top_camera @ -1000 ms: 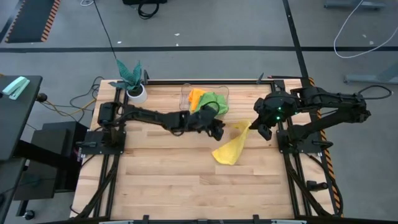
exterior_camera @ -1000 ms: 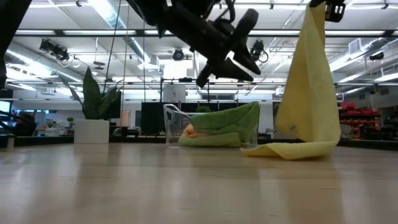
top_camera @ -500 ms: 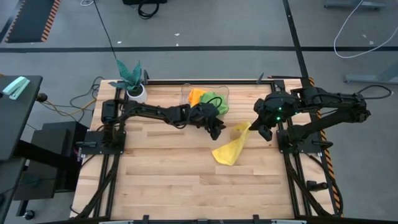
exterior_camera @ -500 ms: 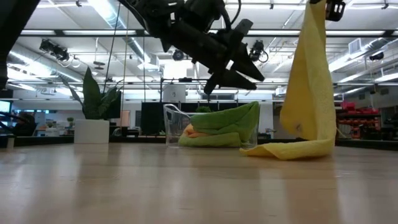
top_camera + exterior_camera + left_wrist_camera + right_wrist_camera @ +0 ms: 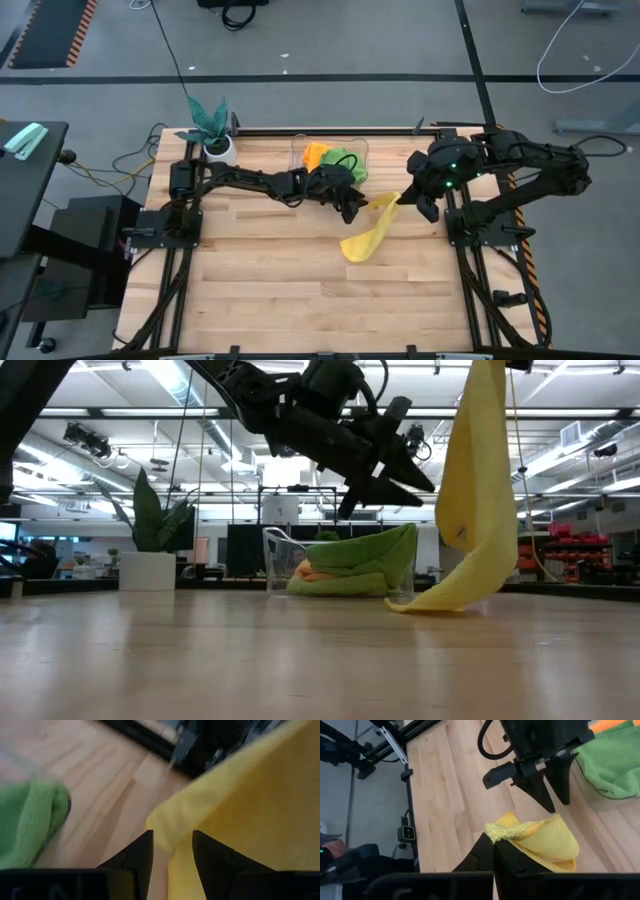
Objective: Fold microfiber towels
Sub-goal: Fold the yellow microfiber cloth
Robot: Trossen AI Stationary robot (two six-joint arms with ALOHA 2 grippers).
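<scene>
Yellow microfiber towel [image 5: 368, 233] hangs from the right tool [image 5: 401, 199], which is clamped on its top corner, with the lower end trailing on the desk [image 5: 280, 290]; from above, the left tool [image 5: 356, 211] sits just beside that raised corner. The low view shows the cloth draped high, its tail resting near the clear bin [image 5: 285, 560] of green towels [image 5: 365, 560]. The left wrist view has the fingers [image 5: 137, 857] apart around a yellow edge; best to close only once the edge is well between them.
</scene>
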